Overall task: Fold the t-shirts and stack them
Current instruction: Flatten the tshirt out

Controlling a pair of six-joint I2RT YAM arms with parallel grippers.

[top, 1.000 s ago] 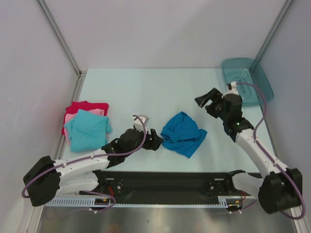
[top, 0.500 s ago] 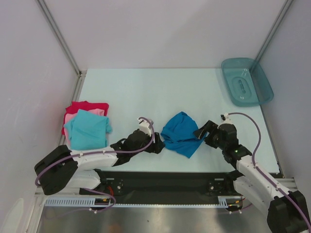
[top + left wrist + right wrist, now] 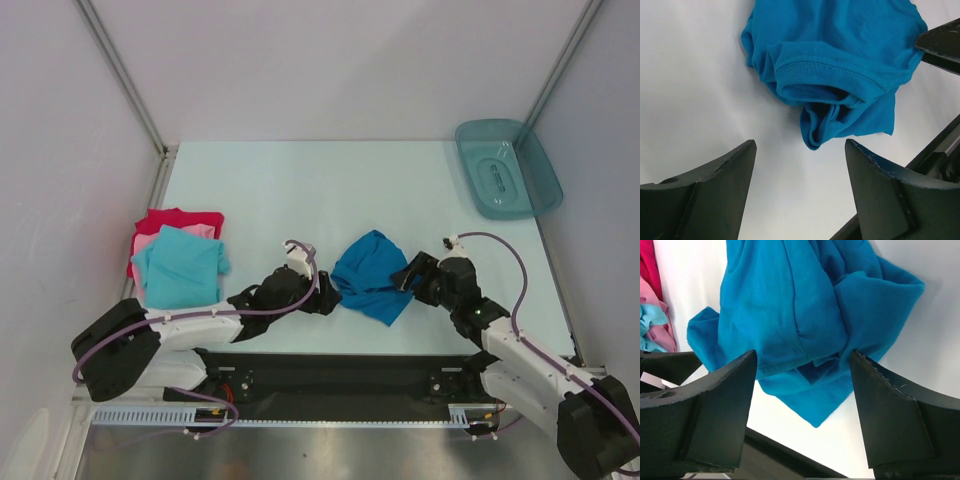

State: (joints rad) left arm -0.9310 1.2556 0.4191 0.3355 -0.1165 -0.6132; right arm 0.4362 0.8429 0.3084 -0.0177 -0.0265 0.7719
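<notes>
The pale tabletop [image 3: 300, 190] looks the same as a second ago, and the teal tray [image 3: 530, 178] sits unmoved at its far right corner. At the left edge the stack has not shifted: the light turquoise t-shirt [image 3: 182, 268] lies on top, over the pink t-shirt [image 3: 145, 243] and the red t-shirt [image 3: 185, 217].

The medium blue t-shirt [image 3: 372, 275] lies crumpled near the front middle of the tabletop, in the same heap as before.

The big change is the right arm. A second ago it was raised near the tray. Now it is stretched low across the tabletop, with the right tool [image 3: 410, 275] at the blue shirt's right edge. Its jaws are spread wide and grip nothing; in the wrist view the cloth lies just beyond the fingertips.

The left tool [image 3: 322, 295] has edged slightly closer to the shirt's left edge. Its jaws are also spread, and the shirt's hem lies just ahead of them.
</notes>
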